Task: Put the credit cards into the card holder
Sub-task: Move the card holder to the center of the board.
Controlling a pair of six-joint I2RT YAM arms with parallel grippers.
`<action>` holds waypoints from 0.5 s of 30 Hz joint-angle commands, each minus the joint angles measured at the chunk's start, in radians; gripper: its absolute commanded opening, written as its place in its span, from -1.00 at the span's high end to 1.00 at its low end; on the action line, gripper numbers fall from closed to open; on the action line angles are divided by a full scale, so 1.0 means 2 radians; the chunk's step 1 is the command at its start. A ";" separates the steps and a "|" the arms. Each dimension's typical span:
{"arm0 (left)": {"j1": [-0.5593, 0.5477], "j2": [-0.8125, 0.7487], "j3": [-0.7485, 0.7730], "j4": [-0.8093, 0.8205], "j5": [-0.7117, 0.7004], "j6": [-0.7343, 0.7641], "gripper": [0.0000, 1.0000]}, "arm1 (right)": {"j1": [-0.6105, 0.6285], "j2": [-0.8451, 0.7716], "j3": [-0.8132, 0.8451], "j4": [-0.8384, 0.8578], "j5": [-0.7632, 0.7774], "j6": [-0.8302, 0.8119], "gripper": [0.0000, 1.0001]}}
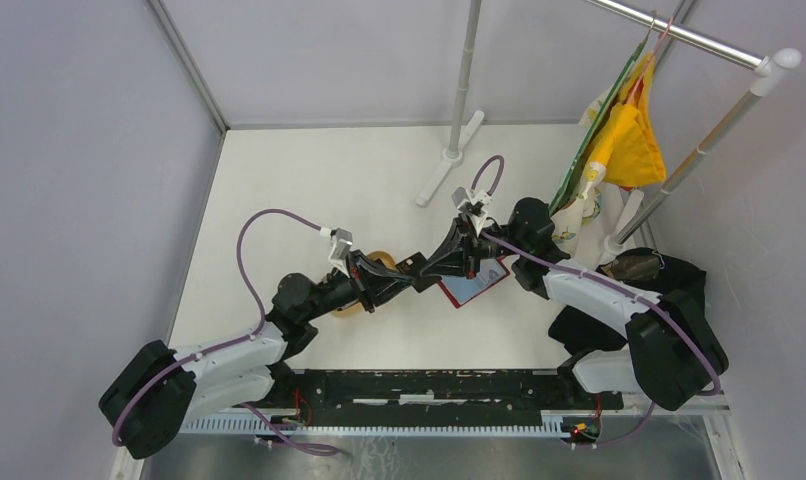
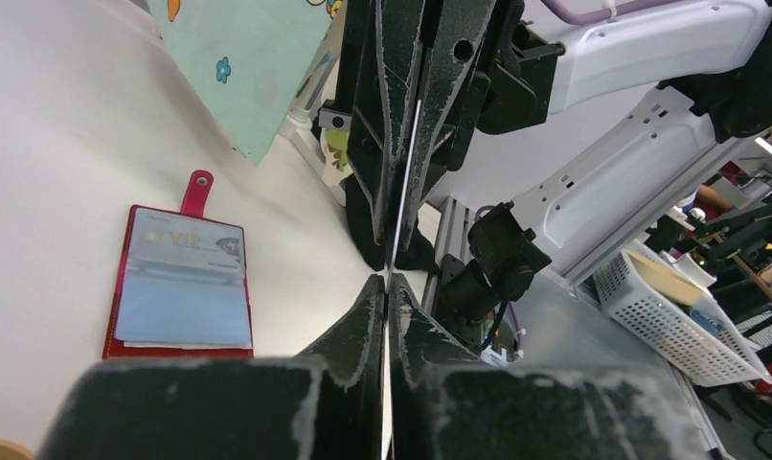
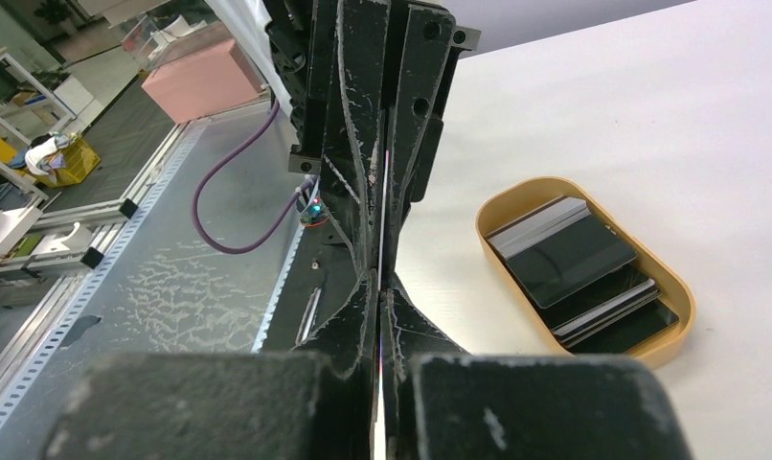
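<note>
Both arms meet tip to tip over the middle of the table (image 1: 309, 190).

- Top view: left gripper (image 1: 415, 268) and right gripper (image 1: 435, 268) nose to nose. The card holder (image 1: 476, 286) lies open on the table, partly under the right gripper. The tan tray (image 1: 377, 259) is mostly hidden under the left gripper. Can't make out any card between the tips from up here.
- Left wrist view: this one settles it. Left gripper (image 2: 384, 284) fingers are pressed onto a thin held card (image 2: 407, 168) seen edge-on, and the same edge runs up between the fingers of the right gripper (image 2: 396, 251). So 2 grippers pinch 1 card, clear of the table. The card holder (image 2: 177, 302) lies flat and open off to the left, red tab (image 2: 198, 190) pointing away, with a grey VIP card (image 2: 189, 242) in the upper pocket above a blue pocket panel.
- Right wrist view: right gripper (image 3: 379, 284) jaws nearly together on that thin edge, left gripper (image 3: 382, 225) facing it. Only this view shows the tray (image 3: 687, 305) contents: several stacked cards (image 3: 572, 259), black and pale grey, overlapping inside the rim. Card holder out of frame here.
</note>
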 commanded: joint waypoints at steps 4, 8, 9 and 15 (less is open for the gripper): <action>-0.003 -0.002 0.021 0.003 0.009 0.015 0.96 | -0.001 -0.003 0.003 0.005 -0.001 -0.020 0.82; -0.002 -0.028 0.031 -0.079 0.004 0.050 0.96 | -0.001 -0.011 0.033 -0.113 -0.006 -0.127 0.22; -0.002 -0.036 0.035 -0.106 0.001 0.062 0.96 | -0.001 -0.014 0.044 -0.149 -0.007 -0.159 -0.05; -0.002 -0.077 0.051 -0.225 0.002 0.120 0.96 | -0.001 -0.028 0.072 -0.286 0.024 -0.294 -0.96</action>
